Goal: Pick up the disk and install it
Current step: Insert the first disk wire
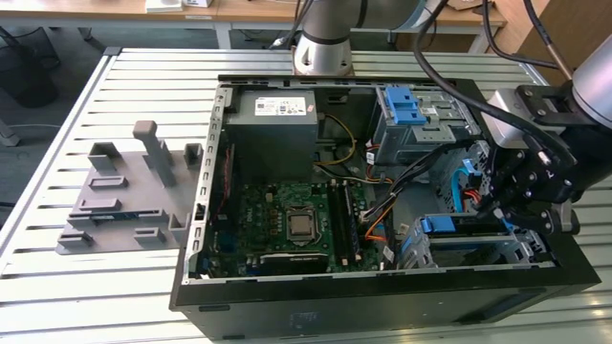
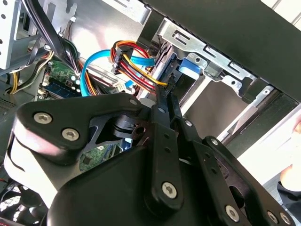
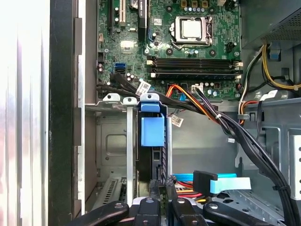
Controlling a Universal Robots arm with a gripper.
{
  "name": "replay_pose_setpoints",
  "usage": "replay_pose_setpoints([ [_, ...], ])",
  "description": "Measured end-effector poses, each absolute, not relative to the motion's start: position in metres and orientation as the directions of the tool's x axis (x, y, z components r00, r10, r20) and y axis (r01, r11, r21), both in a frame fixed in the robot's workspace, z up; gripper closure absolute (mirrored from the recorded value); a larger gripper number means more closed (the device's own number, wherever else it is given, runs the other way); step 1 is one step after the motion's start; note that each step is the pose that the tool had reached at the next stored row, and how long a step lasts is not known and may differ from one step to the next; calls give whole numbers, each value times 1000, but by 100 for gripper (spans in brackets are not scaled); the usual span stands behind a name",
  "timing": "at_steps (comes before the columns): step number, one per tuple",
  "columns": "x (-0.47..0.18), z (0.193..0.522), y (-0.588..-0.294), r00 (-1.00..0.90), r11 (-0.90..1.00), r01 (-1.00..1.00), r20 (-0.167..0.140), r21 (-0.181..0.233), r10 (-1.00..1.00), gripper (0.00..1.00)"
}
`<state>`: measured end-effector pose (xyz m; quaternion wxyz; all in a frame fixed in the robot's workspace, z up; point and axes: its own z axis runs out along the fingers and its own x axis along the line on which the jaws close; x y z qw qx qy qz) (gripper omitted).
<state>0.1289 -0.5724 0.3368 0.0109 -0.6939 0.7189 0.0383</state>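
In the exterior view we see an open computer case [image 1: 226, 215] lying on a slatted metal table [image 1: 115, 279], with the motherboard [image 1: 292, 226] exposed and the grey power-supply box [image 1: 277, 122] toward the far end. The gripper [image 1: 504, 208] hangs over the drive cage [image 1: 521, 247] at the exterior view's right, just above the blue-framed disk [image 1: 454, 223] that sits slotted in that cage. A grey plastic fixture [image 1: 129, 193] rests on the table right beside the case, at the exterior view's left.

In the second wrist view the gripper [image 2: 170, 92] points toward the cage, its black fingers [image 2: 164, 110] drawn close together with only a thin gap showing (whether they pinch anything we cannot tell). Past the tips sits the disk's blue tab [image 2: 194, 66], beside a bundle of orange, red and yellow power wires [image 2: 131, 61] and a blue data cable [image 2: 91, 68].

In the first wrist view the disk [image 3: 153, 132] stands on edge inside the silver cage [image 3: 113, 136], its blue tab uppermost, near the motherboard [image 3: 178, 37]. The fingers [image 3: 154, 188] reach up to the disk's lower edge, close together around it.
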Motion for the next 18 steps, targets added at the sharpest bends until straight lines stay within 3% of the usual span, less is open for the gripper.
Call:
replay_pose_setpoints([
  [18, 132, 334, -573, -38, 35, -998, -70, 47, -997, 84],
])
